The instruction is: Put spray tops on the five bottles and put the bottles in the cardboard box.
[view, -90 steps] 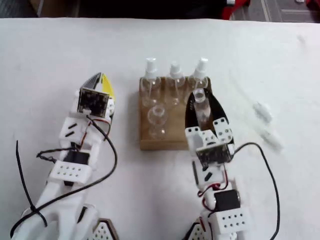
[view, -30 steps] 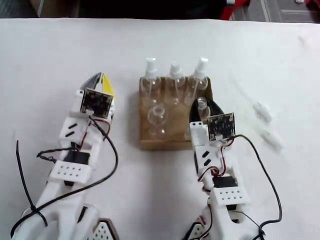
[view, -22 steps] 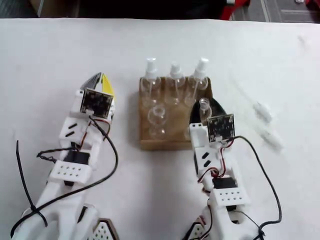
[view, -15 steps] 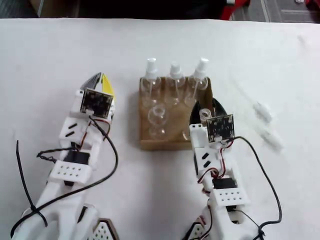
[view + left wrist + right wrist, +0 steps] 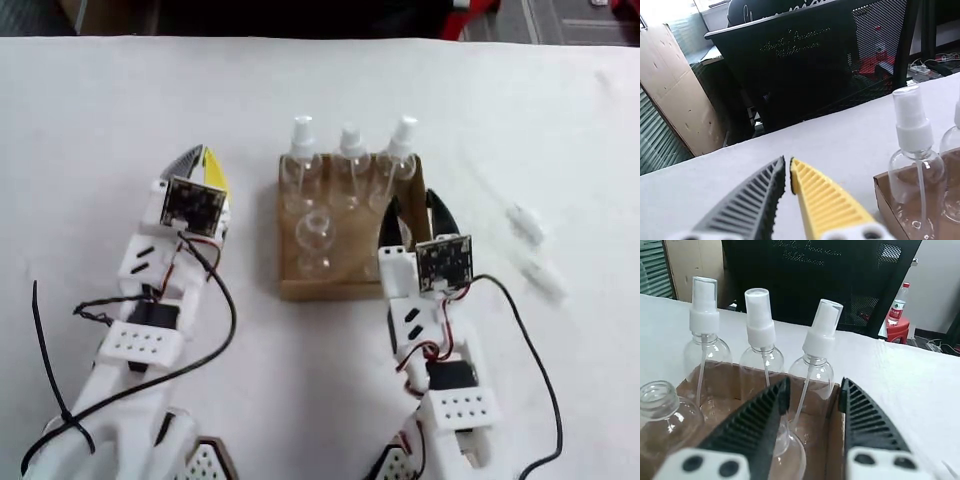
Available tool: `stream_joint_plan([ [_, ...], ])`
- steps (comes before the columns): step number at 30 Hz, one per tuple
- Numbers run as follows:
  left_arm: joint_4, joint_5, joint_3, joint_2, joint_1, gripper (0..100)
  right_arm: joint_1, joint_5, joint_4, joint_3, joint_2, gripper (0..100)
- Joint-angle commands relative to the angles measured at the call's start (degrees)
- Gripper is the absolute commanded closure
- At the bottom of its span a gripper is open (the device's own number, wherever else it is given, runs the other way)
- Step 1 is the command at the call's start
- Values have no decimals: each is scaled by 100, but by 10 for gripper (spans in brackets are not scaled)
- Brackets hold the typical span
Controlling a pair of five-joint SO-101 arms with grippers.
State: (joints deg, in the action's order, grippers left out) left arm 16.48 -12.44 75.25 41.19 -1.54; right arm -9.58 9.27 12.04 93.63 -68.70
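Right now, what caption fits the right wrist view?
Open right gripper facing a cardboard box with three spray-topped bottles and an uncapped bottle.

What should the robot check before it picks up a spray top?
1. Right gripper open: ok.
2. Left gripper holding nothing: ok.
3. Three back bottles have tops: ok.
4. Front open bottle upright in the box: ok.
5. That bottle has a top: not ok.
6. Loose spray tops lying on the table, right of the box: ok.
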Motion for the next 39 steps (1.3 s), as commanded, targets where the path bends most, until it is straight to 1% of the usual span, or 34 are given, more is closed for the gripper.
stream_joint_plan([
  [1, 158, -70, -88, 22, -57, 976, -145, 0, -497, -62, -637, 861],
  [4, 158, -70, -88, 22, -57, 976, -251, 0, -831, -62, -1121, 861],
  [11, 158, -70, -88, 22, -57, 976, -145, -44, -1174, -62, -1947, 864],
  [17, 158, -70, -88, 22, -57, 976, 453, -123, -1147, -53, -2202, 865],
  [22, 158, -70, -88, 22, -57, 976, 857, -1178, -1191, 0, -2202, 865],
  [26, 158, -70, -79, 22, -57, 976, 1314, -1749, -1165, 352, -2246, 865],
  [30, 158, -70, -79, 22, -57, 976, 1859, -2224, -1209, 352, -2229, 865],
  [32, 158, -70, -79, 22, -57, 976, 2018, -2532, -1253, 352, -2202, 865],
  [36, 158, -70, -79, 22, -57, 976, 2088, -2716, -1719, 352, -2246, 862],
  [39, 158, -70, -79, 22, -57, 976, 2088, -2716, -1798, 352, -2246, 861],
])
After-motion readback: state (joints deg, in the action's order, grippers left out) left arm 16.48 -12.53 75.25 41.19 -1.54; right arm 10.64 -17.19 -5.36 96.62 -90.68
